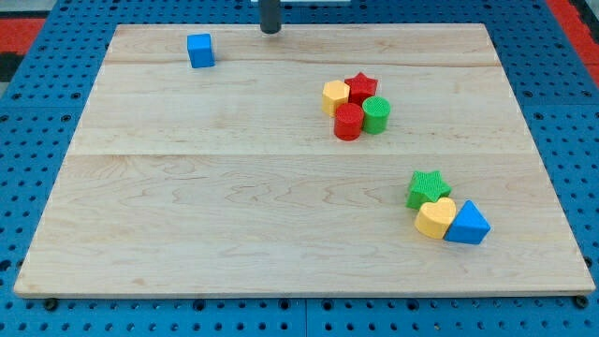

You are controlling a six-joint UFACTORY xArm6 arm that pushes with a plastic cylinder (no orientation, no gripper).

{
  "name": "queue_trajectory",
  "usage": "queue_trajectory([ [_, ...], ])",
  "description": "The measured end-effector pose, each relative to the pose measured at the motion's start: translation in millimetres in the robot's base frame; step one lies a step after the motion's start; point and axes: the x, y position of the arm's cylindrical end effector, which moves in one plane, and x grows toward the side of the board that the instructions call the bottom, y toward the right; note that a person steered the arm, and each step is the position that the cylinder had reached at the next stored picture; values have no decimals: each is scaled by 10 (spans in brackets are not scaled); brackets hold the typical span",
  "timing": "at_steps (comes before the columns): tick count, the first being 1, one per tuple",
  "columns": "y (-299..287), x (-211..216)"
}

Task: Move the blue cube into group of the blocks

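Note:
The blue cube (pixel 200 50) stands alone near the view's top left of the wooden board (pixel 234 206). My tip (pixel 270 31) is at the board's top edge, to the right of the blue cube and apart from it. A group of blocks sits right of centre: a yellow block (pixel 335 95), a red star (pixel 360 87), a red cylinder (pixel 347 122) and a green cylinder (pixel 375 114), all touching.
A second cluster lies at the lower right: a green star (pixel 428 188), a yellow heart (pixel 435 218) and a blue triangular block (pixel 467 224). Blue pegboard (pixel 56 56) surrounds the board.

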Motion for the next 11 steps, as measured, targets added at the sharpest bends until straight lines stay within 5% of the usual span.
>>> queue_trajectory([
  [2, -1145, 520],
  [4, -1438, 1048],
  [7, -735, 1725],
  [11, -655, 1538],
])
